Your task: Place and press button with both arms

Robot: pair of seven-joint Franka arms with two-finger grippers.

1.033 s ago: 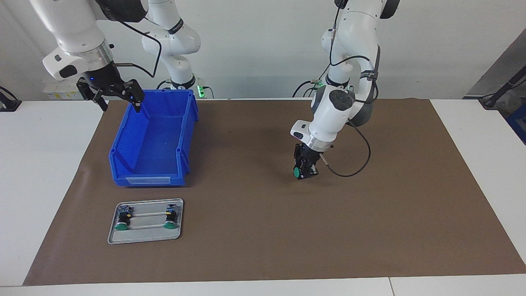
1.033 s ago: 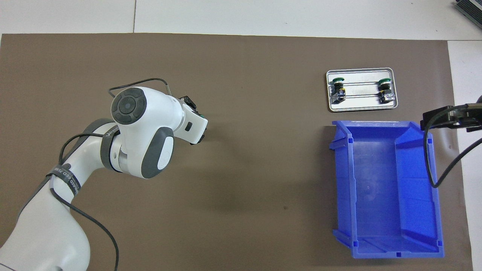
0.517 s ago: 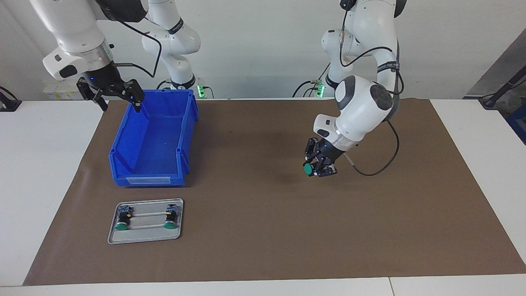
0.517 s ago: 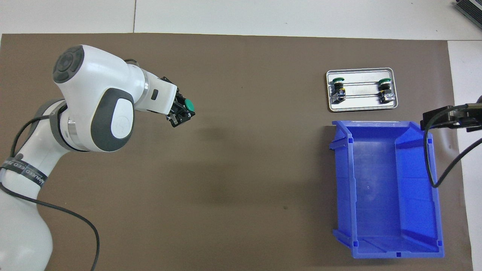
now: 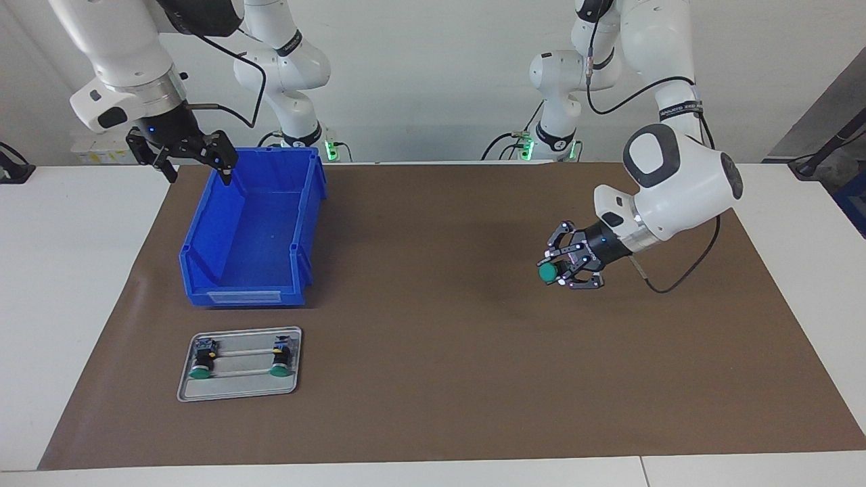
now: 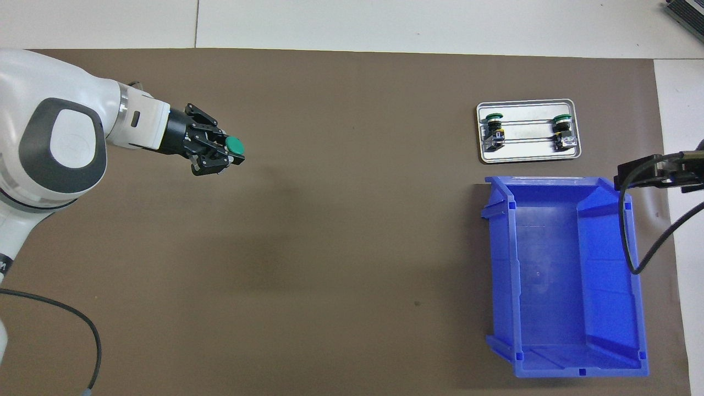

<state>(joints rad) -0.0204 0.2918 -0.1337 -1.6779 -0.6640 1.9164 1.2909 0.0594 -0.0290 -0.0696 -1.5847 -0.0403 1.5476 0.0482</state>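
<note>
My left gripper [image 5: 565,269] clamps the small green-capped push-button [image 5: 547,272], tipped sideways, up over the brown mat [image 5: 433,379].

Bare mat [image 5: 433,325] mid-table, blue bin [image 5: 254,223], tray [image 5: 238,364] beside it

Both arms are glossy white with rounded joints. The left arm [image 5: 676,182] has grey oval joint covers, a silver wrist ring and a black band with white lettering. Loose black cables trail beside each arm. Each claw is black.
</note>
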